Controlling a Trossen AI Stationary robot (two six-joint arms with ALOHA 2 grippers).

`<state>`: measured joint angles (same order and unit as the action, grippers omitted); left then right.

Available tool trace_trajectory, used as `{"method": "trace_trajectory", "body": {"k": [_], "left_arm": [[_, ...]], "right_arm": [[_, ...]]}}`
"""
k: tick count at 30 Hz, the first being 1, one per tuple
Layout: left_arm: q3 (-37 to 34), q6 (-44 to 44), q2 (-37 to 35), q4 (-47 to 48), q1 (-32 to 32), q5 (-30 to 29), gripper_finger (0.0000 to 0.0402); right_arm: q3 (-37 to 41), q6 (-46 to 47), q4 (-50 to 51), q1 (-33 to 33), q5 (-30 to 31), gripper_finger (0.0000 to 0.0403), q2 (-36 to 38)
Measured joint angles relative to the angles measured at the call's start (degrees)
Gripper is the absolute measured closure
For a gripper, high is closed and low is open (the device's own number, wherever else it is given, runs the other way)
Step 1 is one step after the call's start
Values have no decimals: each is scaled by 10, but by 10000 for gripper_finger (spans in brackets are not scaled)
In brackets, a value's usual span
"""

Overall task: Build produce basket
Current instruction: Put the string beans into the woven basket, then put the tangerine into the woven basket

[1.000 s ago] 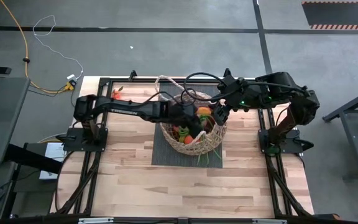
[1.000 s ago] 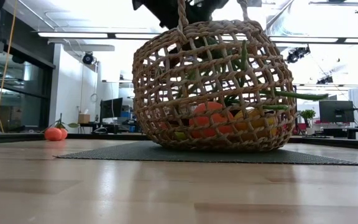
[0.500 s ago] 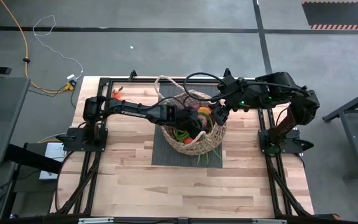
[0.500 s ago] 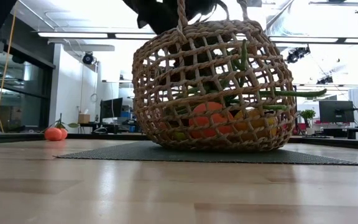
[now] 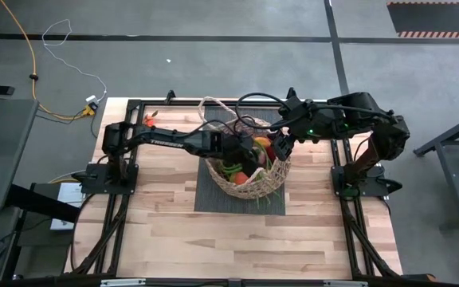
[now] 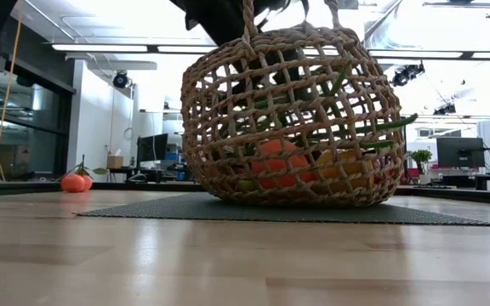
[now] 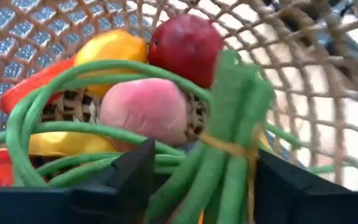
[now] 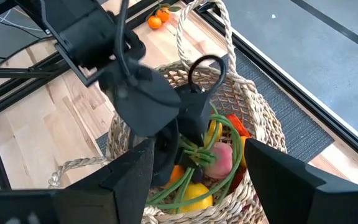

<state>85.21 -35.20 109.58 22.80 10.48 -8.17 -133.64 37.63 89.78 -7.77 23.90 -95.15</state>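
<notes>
Left gripper (image 7: 194, 186) is down inside the basket (image 5: 271, 182), jaws spread, bean bundle (image 7: 229, 149) lying lengthwise between them on the other produce. Right gripper (image 8: 194, 186) hovers beside the rim, jaws apart, empty.

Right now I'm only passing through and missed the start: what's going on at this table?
Two robot arms are filling a wicker basket on a dark mat. The left tool is down inside the basket over a tied bundle of green beans, its fingers parted around the bundle. Already inside are a pink fruit, a red fruit and a yellow one. The right tool hangs open at the basket's rim. A small orange fruit sits out on the table.
</notes>
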Motion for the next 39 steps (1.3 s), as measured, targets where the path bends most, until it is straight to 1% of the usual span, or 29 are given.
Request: {"method": "trace_trajectory", "body": {"k": [5, 8, 10, 13, 17, 19, 23, 25, 30, 36, 39], "left_arm": [[0, 14, -25, -2, 3, 7, 143], [0, 1, -42, -2, 4, 9, 123], [0, -4, -54, -2, 4, 10, 118], [0, -4, -66, 2, 4, 11, 116], [0, -11, -72, 31, 4, 21, 118], [0, -33, -74, 34, 4, 45, 119], [0, -56, -79, 0, 7, 105, 119], [0, -68, -86, -14, 8, 116, 119], [0, -73, -101, -17, 22, 120, 119], [0, -58, -146, -5, 45, 156, 119], [0, -32, -188, -10, 58, 159, 119]], "right_arm": [[0, -1, 0, 0, 0, 160, 0], [0, -1, 0, 0, 0, 160, 0], [0, 0, 0, 0, 0, 160, 0], [0, 0, 0, 0, 0, 160, 0], [0, 1, -1, 0, 0, 160, 0], [0, 2, -1, 0, 0, 160, 0], [0, 15, -1, 0, 0, 160, 0], [0, 16, -1, 0, 0, 160, 0], [0, 24, -1, 0, 0, 160, 0], [0, 22, -2, 0, 0, 160, 0], [0, 8, -2, 0, 0, 160, 0]]}}
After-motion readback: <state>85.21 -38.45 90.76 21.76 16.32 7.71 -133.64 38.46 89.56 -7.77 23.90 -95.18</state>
